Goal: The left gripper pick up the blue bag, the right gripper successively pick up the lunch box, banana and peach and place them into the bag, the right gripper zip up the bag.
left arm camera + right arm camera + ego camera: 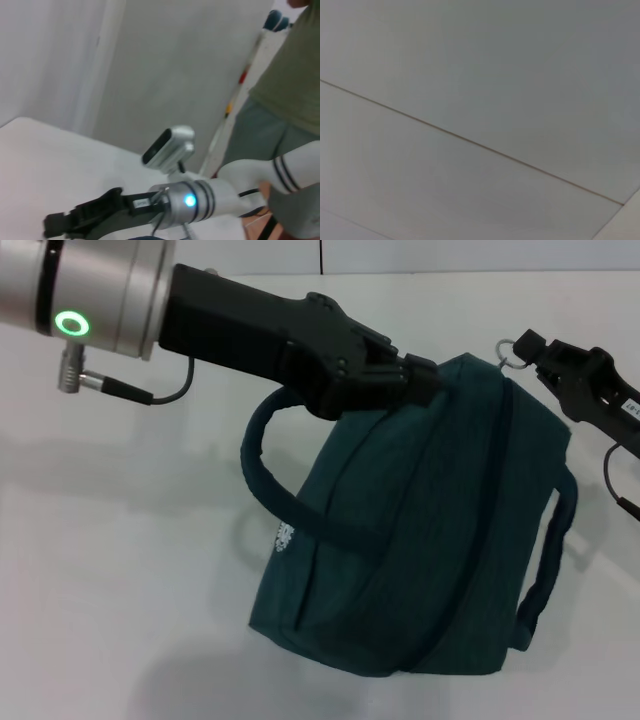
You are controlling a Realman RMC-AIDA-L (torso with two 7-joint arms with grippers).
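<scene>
Zipper pulled to the far end, bag held up between both arms

Our left gripper (420, 380) is clamped on the top edge of the blue bag (420, 540), which hangs above the white table (120, 570); our right gripper (535, 348) pinches the zipper pull ring (510, 350). If we tug further, we judge the ring could slip free or the fabric could drag out of the left grip.

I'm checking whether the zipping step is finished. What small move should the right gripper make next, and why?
Probably let go of the zipper pull ring and back away. The right gripper holds the ring at the far top corner of the blue bag, whose zipper line looks closed, while the left gripper holds the bag's top.
</scene>
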